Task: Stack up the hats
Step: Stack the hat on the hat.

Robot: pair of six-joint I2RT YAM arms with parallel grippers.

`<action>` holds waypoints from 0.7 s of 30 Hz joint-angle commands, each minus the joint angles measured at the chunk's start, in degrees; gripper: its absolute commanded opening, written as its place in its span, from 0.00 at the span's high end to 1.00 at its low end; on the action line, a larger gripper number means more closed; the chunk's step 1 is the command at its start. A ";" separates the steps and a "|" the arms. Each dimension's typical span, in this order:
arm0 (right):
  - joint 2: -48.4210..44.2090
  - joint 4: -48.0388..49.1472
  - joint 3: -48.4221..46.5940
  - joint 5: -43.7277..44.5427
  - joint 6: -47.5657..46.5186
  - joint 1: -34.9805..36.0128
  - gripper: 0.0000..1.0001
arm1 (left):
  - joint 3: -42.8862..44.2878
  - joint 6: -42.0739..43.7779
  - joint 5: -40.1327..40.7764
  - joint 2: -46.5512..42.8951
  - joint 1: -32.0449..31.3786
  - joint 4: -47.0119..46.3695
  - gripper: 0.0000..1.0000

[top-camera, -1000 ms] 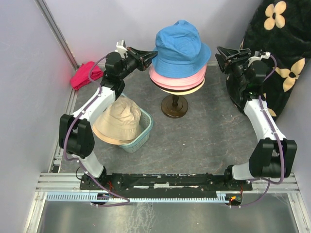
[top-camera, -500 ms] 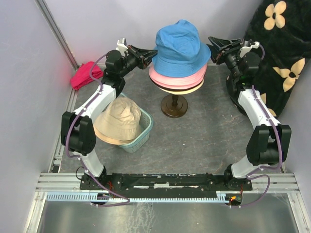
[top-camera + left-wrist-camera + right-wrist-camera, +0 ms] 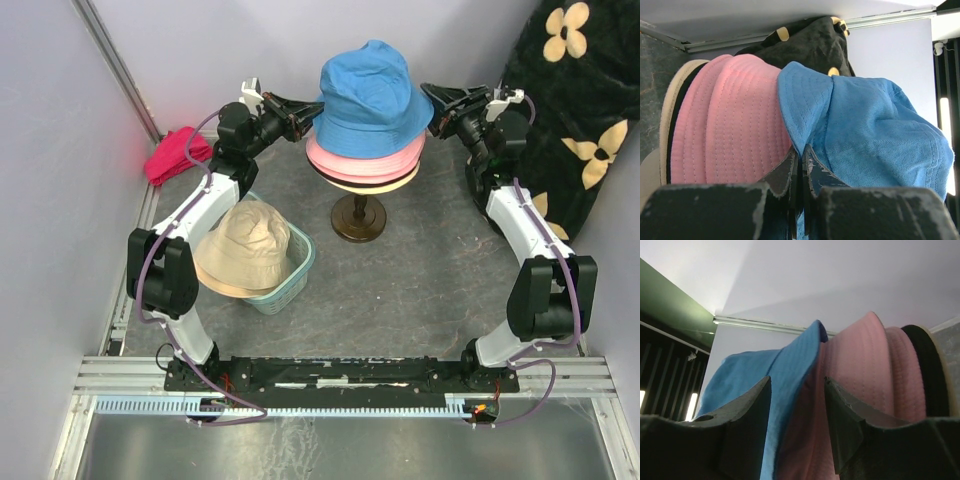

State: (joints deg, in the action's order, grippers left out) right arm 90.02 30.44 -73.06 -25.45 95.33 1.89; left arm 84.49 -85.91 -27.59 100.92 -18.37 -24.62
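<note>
A soft blue hat [image 3: 372, 95] is seen from above topping a pink hat [image 3: 365, 160] on a dark stand [image 3: 359, 222], while a beige hat [image 3: 243, 250] lies in a teal basket [image 3: 296, 262] beneath the left arm. Only in the left wrist view is the left gripper [image 3: 800, 152] shown pressed almost closed on the blue brim's edge, with the stitched, ribbed pink brim just left of the jaws. Only in the right wrist view is the right gripper [image 3: 797, 385] shown partly open, the blue brim lying between its jaws, though contact cannot be told.
</note>
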 commanded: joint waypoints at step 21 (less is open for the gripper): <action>0.08 16.06 0.68 -2.58 11.85 0.39 0.40 | 1.73 4.28 -0.88 4.53 -0.43 5.93 0.97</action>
State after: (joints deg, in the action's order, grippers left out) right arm 89.80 39.57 -69.49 -27.00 103.81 1.96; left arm 86.26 -85.89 -27.77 102.61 -18.39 -25.08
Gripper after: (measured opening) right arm 0.605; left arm 0.082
